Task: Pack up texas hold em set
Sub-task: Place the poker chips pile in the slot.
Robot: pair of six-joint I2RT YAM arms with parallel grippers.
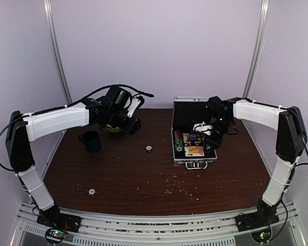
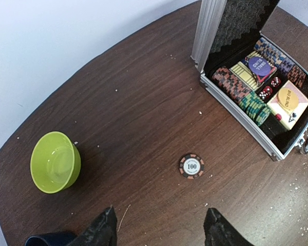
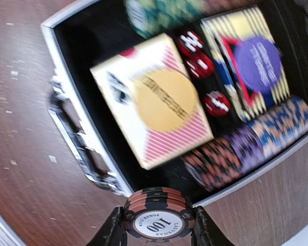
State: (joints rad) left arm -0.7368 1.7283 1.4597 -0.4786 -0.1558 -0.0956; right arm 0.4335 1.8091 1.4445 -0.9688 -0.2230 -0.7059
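Observation:
The silver briefcase [image 1: 192, 161] lies open at the right, black-lined, handle toward me. It holds rows of chips, two card boxes, red dice [image 3: 195, 51] and a purple dealer button [image 3: 256, 64]. My right gripper [image 1: 213, 138] is over the case's right part, shut on a small stack of brown "100" chips [image 3: 158, 215] held above the case's near right rim [image 3: 56, 77]. My left gripper [image 1: 128, 125] is open and empty, high above the table. A loose "100" chip [image 2: 191, 165] lies ahead of it, also showing in the top view [image 1: 149, 148]. Another loose chip [image 1: 92, 191] lies front left.
A lime-green bowl [image 2: 55, 161] sits at the back left, mostly hidden under my left arm in the top view. A dark blue mug [image 1: 91, 141] stands left of it. Small crumbs are scattered over the brown table [image 1: 143, 174]. The case lid [image 2: 246, 20] stands upright.

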